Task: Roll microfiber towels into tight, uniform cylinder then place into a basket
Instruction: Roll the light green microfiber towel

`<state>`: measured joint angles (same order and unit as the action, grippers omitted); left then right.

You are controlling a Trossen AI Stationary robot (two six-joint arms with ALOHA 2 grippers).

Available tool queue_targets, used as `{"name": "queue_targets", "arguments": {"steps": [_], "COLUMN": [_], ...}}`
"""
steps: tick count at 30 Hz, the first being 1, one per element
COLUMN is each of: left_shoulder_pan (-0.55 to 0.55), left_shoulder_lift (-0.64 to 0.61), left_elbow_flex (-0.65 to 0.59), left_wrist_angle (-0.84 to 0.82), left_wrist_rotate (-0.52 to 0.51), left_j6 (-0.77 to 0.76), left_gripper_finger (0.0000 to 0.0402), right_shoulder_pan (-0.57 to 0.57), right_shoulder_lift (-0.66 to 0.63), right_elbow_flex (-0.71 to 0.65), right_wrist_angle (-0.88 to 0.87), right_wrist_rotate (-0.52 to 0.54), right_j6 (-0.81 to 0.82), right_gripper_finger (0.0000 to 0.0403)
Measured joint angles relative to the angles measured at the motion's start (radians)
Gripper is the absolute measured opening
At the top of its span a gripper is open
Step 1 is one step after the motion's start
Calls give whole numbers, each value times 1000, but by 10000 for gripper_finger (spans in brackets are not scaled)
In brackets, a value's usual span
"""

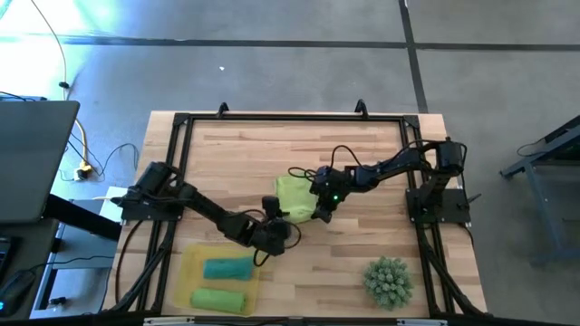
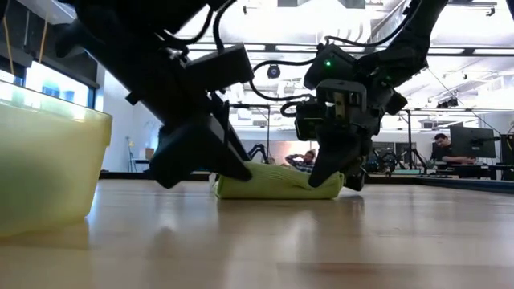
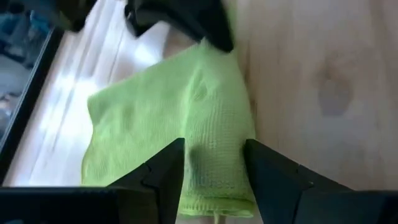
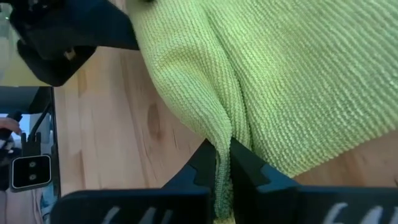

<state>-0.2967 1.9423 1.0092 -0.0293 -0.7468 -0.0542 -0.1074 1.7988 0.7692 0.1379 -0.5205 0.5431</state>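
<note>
A lime-green towel [image 1: 293,194] lies bunched and partly rolled on the middle of the wooden table; it is also in the low view [image 2: 277,183]. My left gripper [image 3: 214,155] is open at the towel's near left end [image 1: 276,222], one finger on either side of a rolled strip. My right gripper [image 4: 224,152] is shut on the towel at its near right end [image 1: 319,212]. The yellow basket [image 1: 186,272] stands at the near left and holds a teal roll [image 1: 227,268] and a green roll [image 1: 217,299]. My left gripper straddles the towel's rolled strip [image 3: 214,180], coming slanting down from the table's near left. I cannot tell whether its fingers [image 3: 166,174] touch the cloth. My right gripper pinches a raised fold [image 4: 219,134] at the towel's edge between its two fingers. It comes slanting down from the table's right. A hem shows below the fingers, and the rest of the towel lies on the table.
A spiky green ball-shaped plant [image 1: 390,279] stands near the table's near right corner. A black frame [image 1: 272,118] runs round the tabletop. In the low view the basket's wall [image 2: 48,160] rises at the left.
</note>
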Motion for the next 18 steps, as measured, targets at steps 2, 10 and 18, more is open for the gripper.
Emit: {"name": "queue_targets", "arguments": {"steps": [2,10,18], "left_shoulder_pan": [14,44,80], "left_shoulder_lift": [8,9,6], "left_elbow_flex": [0,0,1], "left_wrist_angle": [-6,-34,-50], "left_wrist_rotate": [0,182,285], "left_j6": [-29,-192,-428], "left_gripper_finger": [159,146,15], "right_shoulder_pan": [1,2,2], "right_shoulder_lift": [0,0,-1], "right_elbow_flex": [0,1,1], "right_wrist_angle": [-2,-14,-16], "right_wrist_rotate": [0,-4,-11], "right_j6": [-1,-19,-75], "right_gripper_finger": [7,7,23]}}
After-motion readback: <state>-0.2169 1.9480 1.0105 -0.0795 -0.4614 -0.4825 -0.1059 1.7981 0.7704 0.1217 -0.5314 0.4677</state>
